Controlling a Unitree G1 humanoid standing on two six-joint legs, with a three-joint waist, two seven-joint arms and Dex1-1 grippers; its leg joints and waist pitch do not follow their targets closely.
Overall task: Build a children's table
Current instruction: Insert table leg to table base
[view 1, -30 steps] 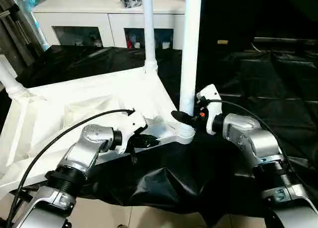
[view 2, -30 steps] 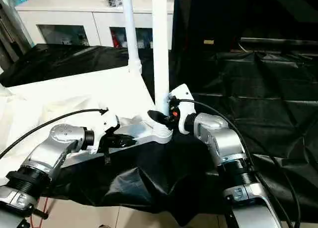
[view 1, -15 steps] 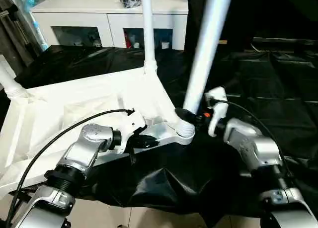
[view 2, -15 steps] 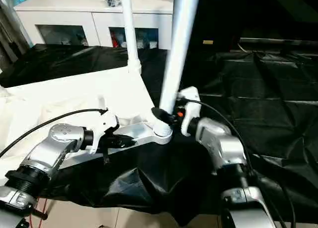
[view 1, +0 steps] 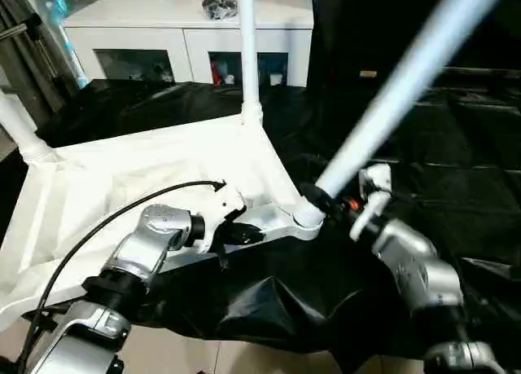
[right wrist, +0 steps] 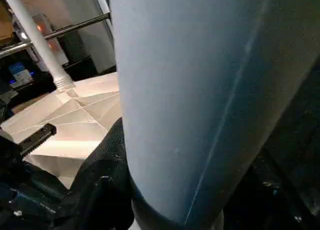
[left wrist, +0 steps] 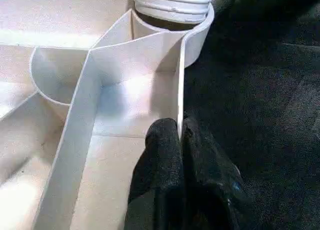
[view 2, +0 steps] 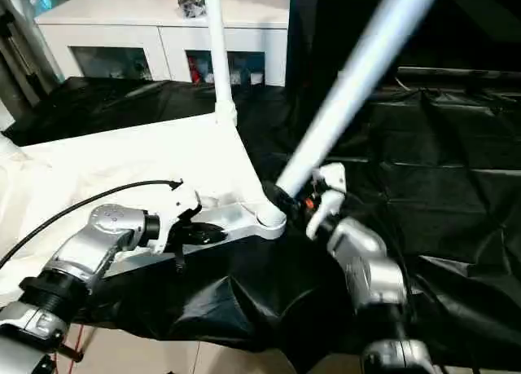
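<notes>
Leftmost, the left gripper (left wrist: 179,140) is closed on the thin side wall of the upturned white tabletop (view 1: 146,166), probably to steady it on the black-draped work table (view 1: 456,146). Beside it, at the near corner socket (view 1: 303,219), the right gripper (view 1: 326,201) clasps the foot of a long white leg (view 1: 399,89) that leans steeply to the right, apparently not seated squarely. Another leg (view 1: 249,52) stands upright at the far corner.
</notes>
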